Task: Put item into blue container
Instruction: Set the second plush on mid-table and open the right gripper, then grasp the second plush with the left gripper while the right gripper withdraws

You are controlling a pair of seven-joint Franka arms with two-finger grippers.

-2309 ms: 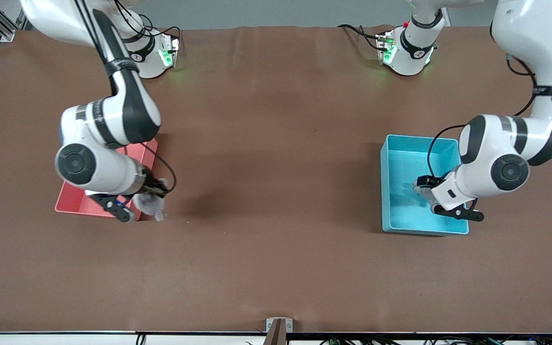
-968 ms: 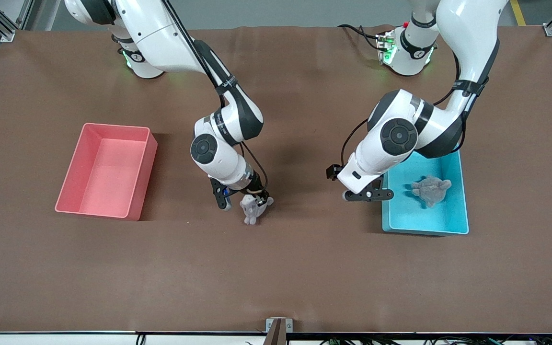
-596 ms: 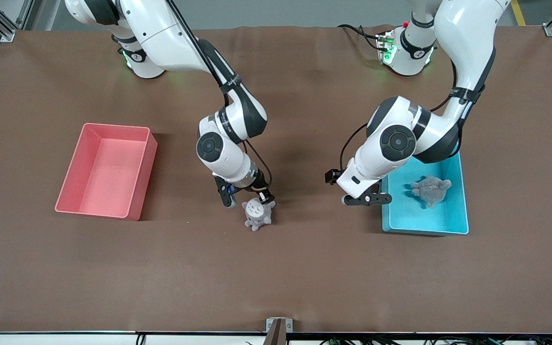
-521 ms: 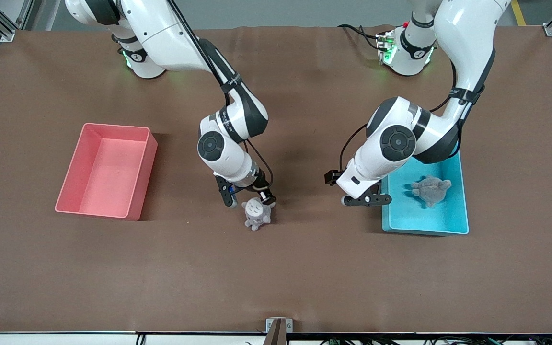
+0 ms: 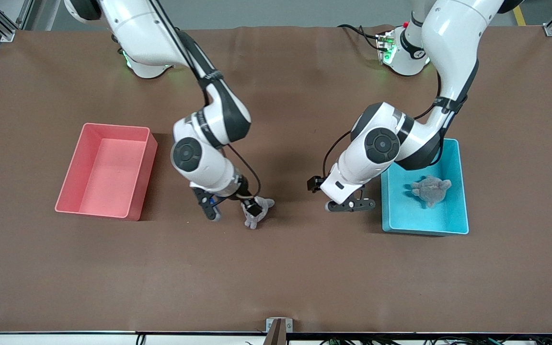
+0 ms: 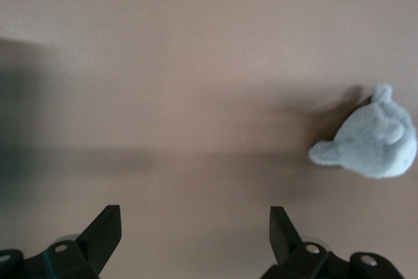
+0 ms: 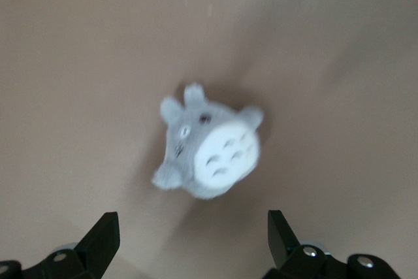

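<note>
A small grey plush toy (image 5: 258, 219) with a white belly lies on the brown table, midway between the two bins. My right gripper (image 5: 232, 211) hangs open well above it, one fingertip (image 5: 253, 209) over the toy. In the right wrist view the toy (image 7: 210, 149) sits clear of the open right gripper (image 7: 192, 240). My left gripper (image 5: 351, 205) is open and empty over bare table beside the blue container (image 5: 424, 218). The left wrist view shows the toy (image 6: 373, 146) off to one side of the open left gripper (image 6: 194, 236).
A second grey plush (image 5: 431, 189) lies inside the blue container. An empty pink bin (image 5: 106, 211) stands toward the right arm's end of the table. Brown mat surrounds the toy on all sides.
My right gripper opened and let the plush toy go onto the table, then drew back a little. My left gripper moved away from the blue container toward the toy.
</note>
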